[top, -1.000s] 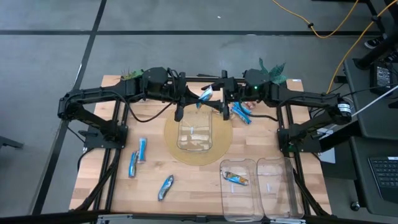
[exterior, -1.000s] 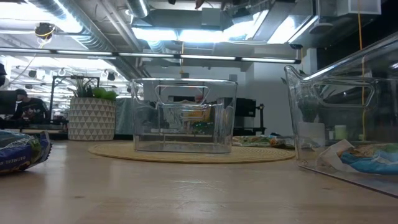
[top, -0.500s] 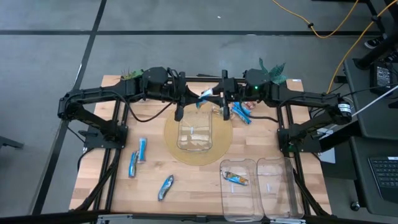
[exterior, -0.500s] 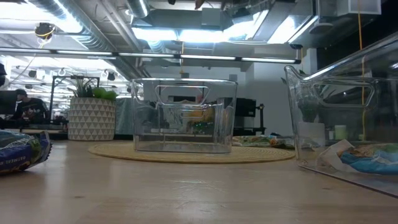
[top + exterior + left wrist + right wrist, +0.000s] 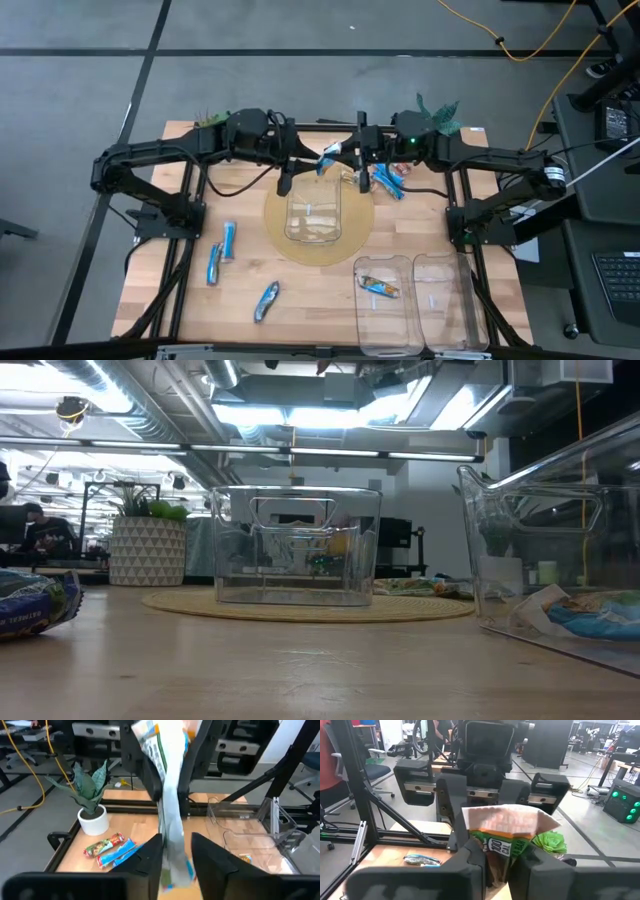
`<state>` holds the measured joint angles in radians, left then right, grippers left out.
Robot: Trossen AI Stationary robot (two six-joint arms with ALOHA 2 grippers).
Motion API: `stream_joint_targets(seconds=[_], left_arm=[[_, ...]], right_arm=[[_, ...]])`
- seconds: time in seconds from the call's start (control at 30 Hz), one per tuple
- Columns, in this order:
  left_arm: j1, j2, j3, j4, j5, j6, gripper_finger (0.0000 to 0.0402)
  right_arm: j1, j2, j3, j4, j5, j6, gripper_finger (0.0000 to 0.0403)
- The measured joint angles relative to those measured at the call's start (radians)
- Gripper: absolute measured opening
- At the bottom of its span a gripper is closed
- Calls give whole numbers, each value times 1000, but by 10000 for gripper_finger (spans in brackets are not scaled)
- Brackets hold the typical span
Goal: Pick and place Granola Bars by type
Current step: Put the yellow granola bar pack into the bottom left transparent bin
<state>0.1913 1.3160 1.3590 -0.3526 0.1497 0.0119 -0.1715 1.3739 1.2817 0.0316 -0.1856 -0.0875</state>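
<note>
Two grippers share one bar (image 5: 331, 153) at 12 o'clock above the bin (image 5: 313, 212): we see the right gripper (image 5: 352, 160) pinching it, left gripper (image 5: 297, 160) spread.

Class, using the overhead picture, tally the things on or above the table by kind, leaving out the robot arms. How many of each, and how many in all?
Granola bars: 8 (one held in the air, one inside a bin)
Clear bins: 3
Potted plants: 2
Round mat: 1
Total: 14
</note>
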Motion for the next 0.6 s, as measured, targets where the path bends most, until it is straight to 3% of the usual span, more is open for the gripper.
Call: stream_joint_targets(seconds=[0.23,0.4,0.6], left_arm=[[1,-37,0,-22,-4,-1,148],[1,-46,0,-30,-20,-5,153],[1,-46,0,-74,-31,-6,153]], right_arm=[[0,-19,-1,-7,0,-22,34],[8,-75,-1,-65,1,-22,49],[56,-190,-1,-227,21,-21,31]])
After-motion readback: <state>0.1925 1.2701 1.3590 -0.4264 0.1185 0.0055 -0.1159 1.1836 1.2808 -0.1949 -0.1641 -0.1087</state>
